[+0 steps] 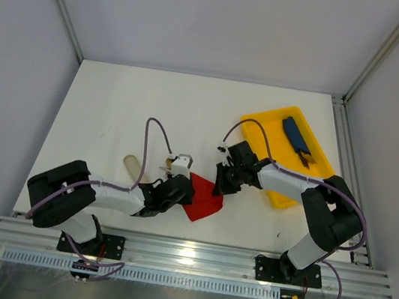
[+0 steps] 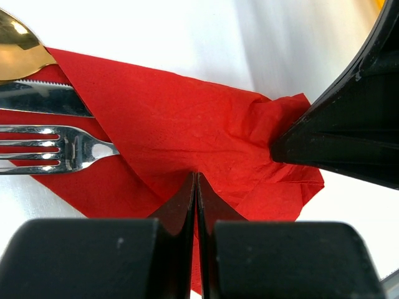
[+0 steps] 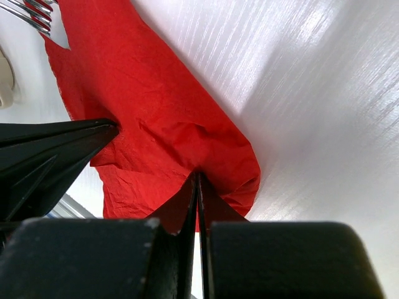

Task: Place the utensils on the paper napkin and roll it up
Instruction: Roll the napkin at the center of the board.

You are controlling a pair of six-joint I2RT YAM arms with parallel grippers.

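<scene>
Left gripper [image 2: 197, 179] and right gripper [image 3: 197, 179] are clamping paper napkin [image 2: 187, 124] over fork [image 2: 68, 149], spoon [image 2: 19, 50] at near edge; rolling seemingly only starting.

The thin red square paper napkin [image 2: 187, 124] is being pinched by the tips of the left gripper [image 2: 197, 177]. Its corner, just right of those tips, is being pinched by the right gripper [image 2: 283, 146]. Ahead and left of the left gripper, the slim shiny metal fork [image 2: 62, 149], a serrated metal knife blade [image 2: 43, 99] and the gold metal spoon [image 2: 19, 47] are being partly covered by the napkin, fork nearest, spoon farthest. Behind the right gripper, a flat dark-blue oblong item [image 1: 295, 134] is being carried in the yellow rectangular plastic tray [image 1: 264, 122].
</scene>
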